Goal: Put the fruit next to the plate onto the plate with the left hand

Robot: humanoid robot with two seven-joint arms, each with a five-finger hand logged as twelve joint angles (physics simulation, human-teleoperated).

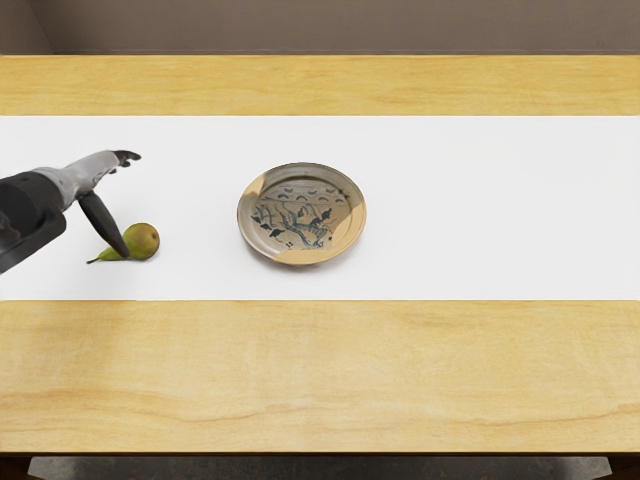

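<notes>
Looking down on a wooden table [320, 370], grain running left to right. Lying flat across its middle, a white cloth [500, 210], reaching both side edges of the view, leaving bare wood near and far. Showing beyond the far edge, a dull grey-brown wall [330, 25].

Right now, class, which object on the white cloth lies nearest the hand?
The small green-yellow pear, beside the left hand; the patterned brown plate sits farther right.
</notes>
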